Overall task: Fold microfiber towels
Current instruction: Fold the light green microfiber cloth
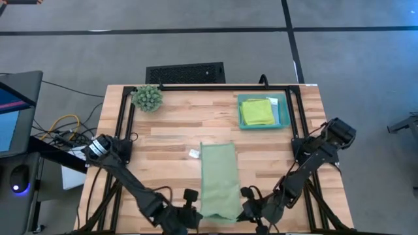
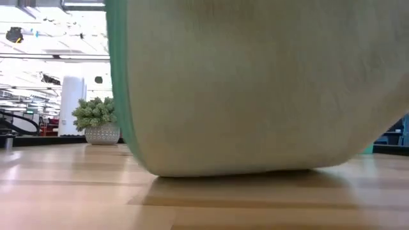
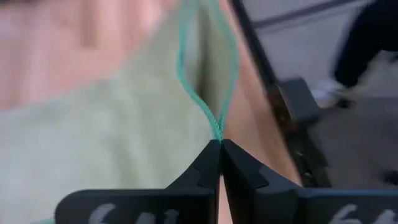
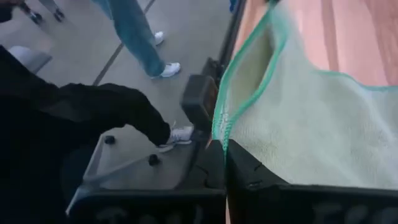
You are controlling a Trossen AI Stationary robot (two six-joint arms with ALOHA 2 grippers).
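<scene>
A pale sage green microfiber towel (image 1: 219,176) lies as a long folded strip down the middle of the table, its far end (image 1: 217,147) flat on the wood. My left gripper (image 1: 196,214) and right gripper (image 1: 247,209) are shut on its two near corners at the table's near edge. In the low view the raised near end (image 2: 255,83) fills the picture and sags down onto the table (image 2: 243,171). A lime green towel (image 1: 257,112) lies folded in the teal tray (image 1: 285,111). My left gripper (image 3: 220,149) pinches the towel's near left corner (image 3: 217,129) between its two fingertips, where two teal-stitched edges run together. The fingers slant down toward the right. That corner is lifted and the cloth beyond slopes down to the table. My right gripper (image 4: 225,152) pinches the near right corner (image 4: 219,129) at its teal hem, only at the fingertips. Two layers gape apart just past the hold. The fingers slant down toward the left, and the corner is raised with the cloth sloping away slack.
A spiky green plant (image 1: 147,98) stands at the far left and the teal tray at the far right. A small white tag (image 1: 194,153) lies left of the towel. People's legs (image 4: 134,31) show on the floor beyond the near edge.
</scene>
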